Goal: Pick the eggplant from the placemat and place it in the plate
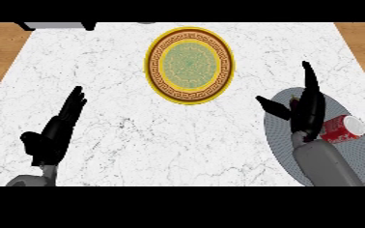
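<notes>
— Where were the hands at that point?

— Nearest me, the left hand [51, 134] rested low at the left of the counter [143, 125], fingers straight and apart, holding nothing, well away from anything that mattered. The right hand [308, 107] stood over the grey placemat [281, 135] at the right. Its fingers were straight and pointing away from me, its thumb was spread to the left, and nothing was clamped in it.

— And the eggplant?

— Mostly hidden. I saw only a small dark bit of what I took for the eggplant [291, 99], between the thumb and the fingers, on the far part of the placemat. So I judged it lay right under the right hand, plainly the nearer one. I couldn't tell its long axis. A red can [341, 128] lay on its side just right of the hand, on the same mat.

— So the coming move?

— Straight down and close, I reckoned, keeping off the can. The plate [151, 65] lay farther off to the left, well apart from the mat, so the carry would run left and away from me.
</notes>
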Robot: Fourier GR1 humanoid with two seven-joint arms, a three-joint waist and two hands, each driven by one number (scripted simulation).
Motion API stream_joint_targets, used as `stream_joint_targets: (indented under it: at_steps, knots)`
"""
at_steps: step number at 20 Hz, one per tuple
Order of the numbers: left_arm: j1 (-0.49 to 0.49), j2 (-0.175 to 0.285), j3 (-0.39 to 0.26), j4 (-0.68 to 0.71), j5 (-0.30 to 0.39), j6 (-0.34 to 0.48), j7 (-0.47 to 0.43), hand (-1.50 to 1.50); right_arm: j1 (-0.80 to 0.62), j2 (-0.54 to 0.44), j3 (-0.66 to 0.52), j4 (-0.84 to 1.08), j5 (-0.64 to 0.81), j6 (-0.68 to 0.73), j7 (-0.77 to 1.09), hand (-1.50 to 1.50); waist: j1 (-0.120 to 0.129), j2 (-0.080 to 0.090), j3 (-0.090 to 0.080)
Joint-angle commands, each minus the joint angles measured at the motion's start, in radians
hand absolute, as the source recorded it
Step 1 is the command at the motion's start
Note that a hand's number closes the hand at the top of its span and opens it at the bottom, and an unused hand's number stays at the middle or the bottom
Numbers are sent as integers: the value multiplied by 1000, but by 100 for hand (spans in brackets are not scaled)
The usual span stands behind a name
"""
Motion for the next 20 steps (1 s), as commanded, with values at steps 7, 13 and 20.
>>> stream_joint_targets:
  at_steps: [7,13,20]
  knots:
    - [5,6,24,41,-8,-27,-26,0,32,-202,93,-177,182,413,543,-150,-11,-4,-3]
    - [-34,4,41,18,-8,-26,32,0,13,-191,117,-320,170,633,807,-150,-2,1,1]
    - [5,-32,40,1,-27,-40,-3,0,28,-188,48,-268,140,732,845,-150,11,3,2]
